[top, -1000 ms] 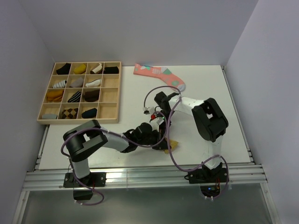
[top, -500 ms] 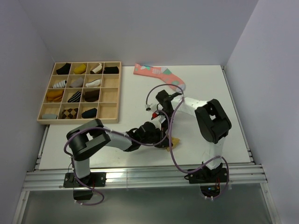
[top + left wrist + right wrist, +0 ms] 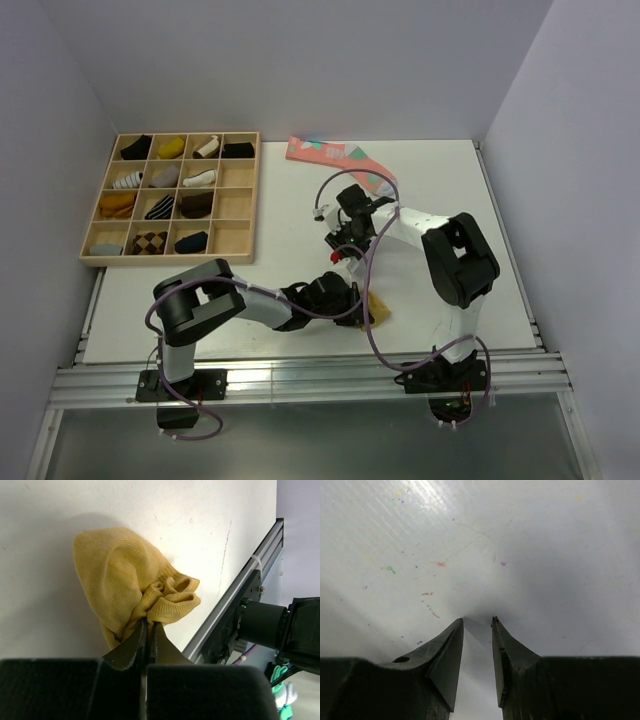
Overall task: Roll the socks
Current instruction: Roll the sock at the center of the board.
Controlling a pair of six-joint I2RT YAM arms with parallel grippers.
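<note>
A mustard-tan sock [image 3: 130, 580] lies bunched on the white table near its front edge, also seen as a yellow lump [image 3: 379, 311] in the top view. My left gripper [image 3: 148, 625] is shut on the sock's gathered cuff folds, low over the table [image 3: 356, 306]. My right gripper [image 3: 477, 621] is open a little, tips close to bare table with nothing between the fingers. It hangs behind the left gripper [image 3: 341, 250], apart from the sock. No other sock of the task shows.
A long pink sock [image 3: 340, 160] with teal patches lies at the back of the table. A wooden divided tray [image 3: 232, 240] with several rolled socks stands at the left. The metal rail [image 3: 235, 605] of the front edge runs just past the mustard sock.
The left gripper has slid right along the front edge with the mustard sock. The right gripper has drawn back toward the far side, away from the sock.
</note>
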